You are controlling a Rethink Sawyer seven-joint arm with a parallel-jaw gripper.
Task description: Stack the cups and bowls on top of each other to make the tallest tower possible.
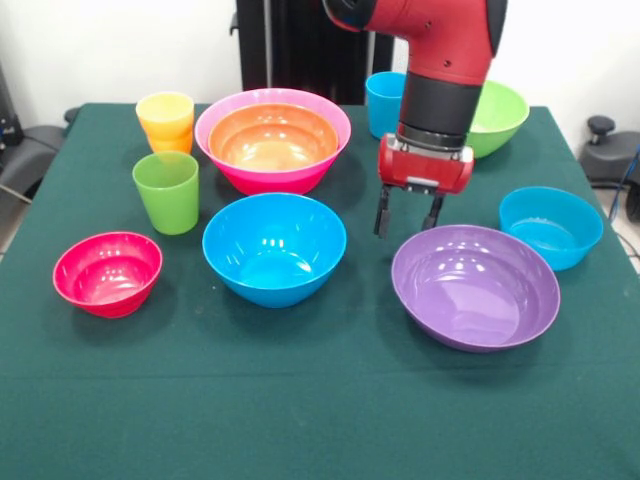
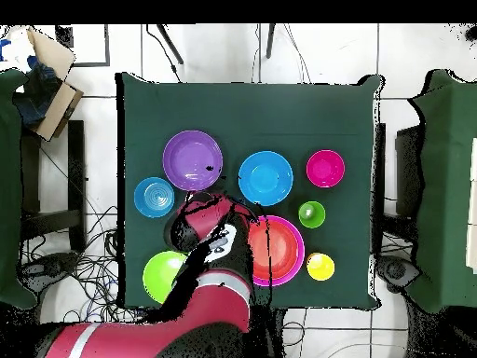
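Only the orange bowl (image 1: pixel 273 138) sat nested in the pink bowl (image 1: pixel 272 172); everything else remained loose on the surface (image 1: pixel 320 400), and the gripper (image 1: pixel 408 214) hung parted, empty.

1. You see a thick red arm (image 1: pixel 430 35) with rounded, glossy casings.
2. Below the red shell sits a black cylindrical wrist section (image 1: pixel 437 105), ringed at its lower end by a thin silvery band.
3. Under that is a flat red block, rounded at its sides, with a small pale plate on its face.
4. The gripper (image 1: pixel 408 215) has two slim black fingers (image 1: pixel 382 213).
5. In your overhead view, a white band crosses the red arm.
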